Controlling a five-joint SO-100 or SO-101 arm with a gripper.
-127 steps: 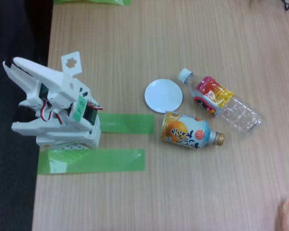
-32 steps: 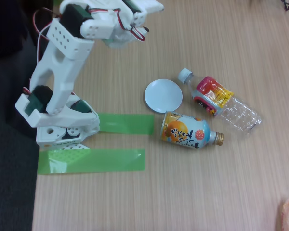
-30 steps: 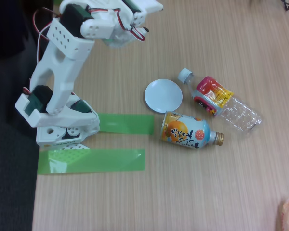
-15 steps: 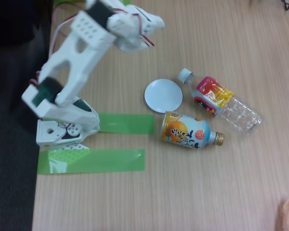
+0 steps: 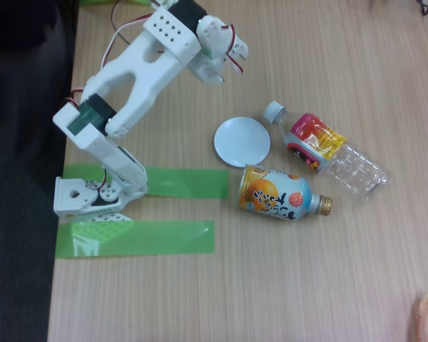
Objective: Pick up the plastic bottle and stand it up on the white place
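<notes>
Currently the plastic bottle lies flat just right of the white disc, cap nearest it, so it needs lifting; gripper hangs above-left of the disc, finger state unclear

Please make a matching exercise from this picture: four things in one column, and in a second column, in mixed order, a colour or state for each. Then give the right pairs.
Things:
1. clear bottle
2. disc
3. tape strips
4. orange bottle

Descriptions:
A. green, flat on the table
B. lying down, white cap
C. lying down, gold cap
D. round and white

Pairs: 1-B, 2-D, 3-A, 4-C
</notes>
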